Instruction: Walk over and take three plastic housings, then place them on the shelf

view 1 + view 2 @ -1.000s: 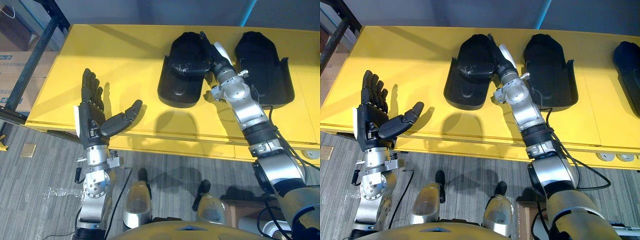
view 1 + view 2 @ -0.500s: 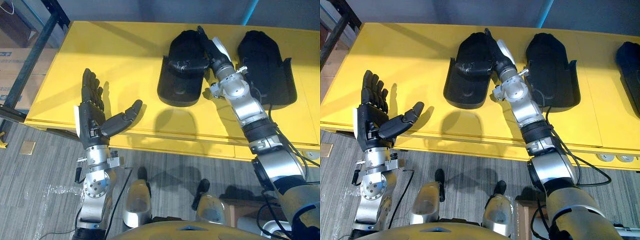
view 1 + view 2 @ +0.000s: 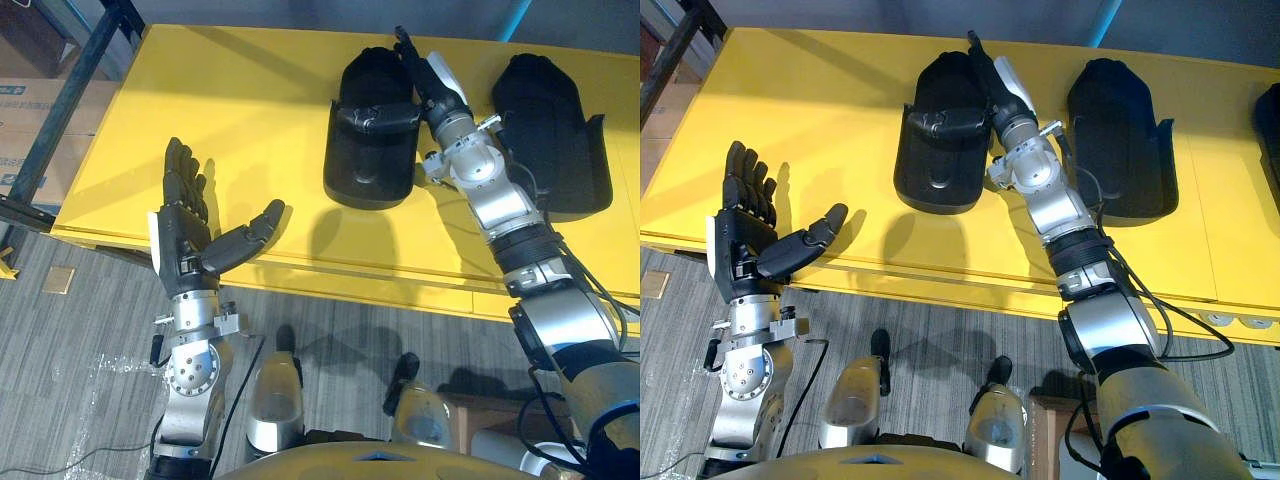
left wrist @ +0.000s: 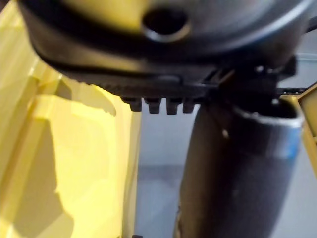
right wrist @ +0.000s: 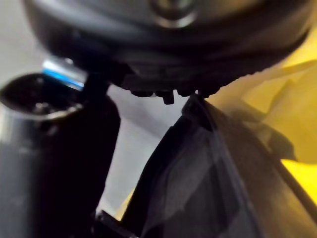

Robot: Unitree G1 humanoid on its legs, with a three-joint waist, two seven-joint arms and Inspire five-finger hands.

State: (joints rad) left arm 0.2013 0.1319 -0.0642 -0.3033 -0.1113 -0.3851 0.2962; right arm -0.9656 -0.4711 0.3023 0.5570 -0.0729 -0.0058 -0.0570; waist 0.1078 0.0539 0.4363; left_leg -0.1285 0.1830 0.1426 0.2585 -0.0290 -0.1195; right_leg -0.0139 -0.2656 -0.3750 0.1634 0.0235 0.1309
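- Black plastic, matte with a faint sheen: the left housing [image 3: 368, 165] lies flat on the yellow tabletop [image 3: 240, 110]. It is a shallow, shoe-shaped shell, rounded at the far end, with a thin raised wall round its sides.
- The right hand [image 3: 998, 92] is open at its wall on the robot's right. The thumb is hooked across the inside and the other fingers lie along the outside, and the wall is loose between them.
- I take this to be the first pick-up, with none of the three housings off the tabletop yet.
- With a grip on one side only, the shell would likely tip or swing when raised. A firm squeeze and a slow, straight lift would suit.
- The left hand [image 3: 185, 235] is spread, palm inward, over the tabletop's near edge and holds nothing. It is well apart from the housing, but looks well placed to support the free side.
- The middle housing [image 3: 550, 130] lies just beside the right arm, so any sideways sweep could knock it. A third housing [image 3: 1272, 115] shows at the tabletop's right edge.
- Hard, smooth plastic on a smooth painted top should slide easily, and the thin wall may flex under a pinch.
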